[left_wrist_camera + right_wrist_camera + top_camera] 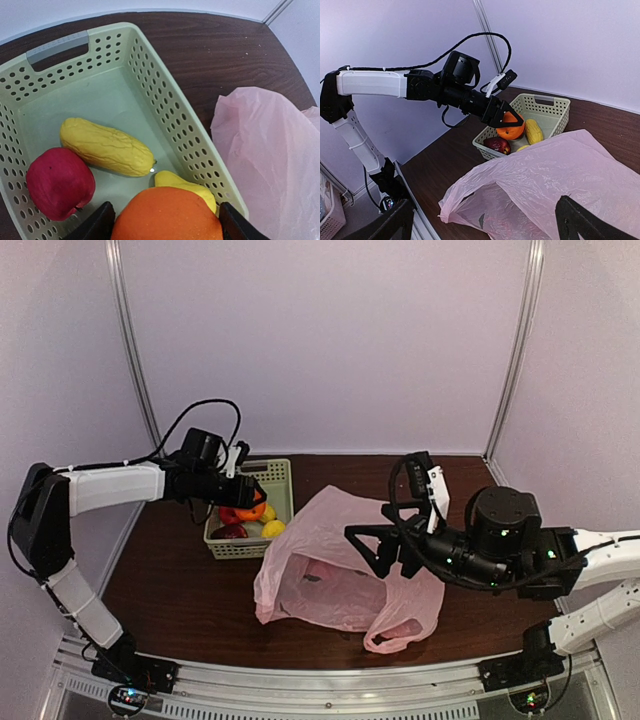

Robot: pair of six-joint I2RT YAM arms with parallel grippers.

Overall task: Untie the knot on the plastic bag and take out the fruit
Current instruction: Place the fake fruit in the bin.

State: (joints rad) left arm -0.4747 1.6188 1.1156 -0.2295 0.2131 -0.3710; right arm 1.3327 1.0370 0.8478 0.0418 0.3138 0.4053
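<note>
My left gripper point(250, 502) is shut on an orange fruit point(167, 215) and holds it just over the near end of the pale green basket point(150, 55). In the basket lie an elongated yellow fruit point(107, 147), a dark red fruit point(60, 182) and a small yellow fruit point(187, 184). The pink plastic bag point(340, 540) lies right of the basket, untied, its mouth gaping toward the near left. No fruit shows inside it. My right gripper point(368, 550) is wide open high above the bag point(560, 170), its fingers point(400, 222) well clear of it and holding nothing.
The basket point(275, 472) stands at the back left of the dark wooden table point(170, 580). White walls and metal posts close in the back and sides. A metal rail point(330, 695) runs along the table's near edge.
</note>
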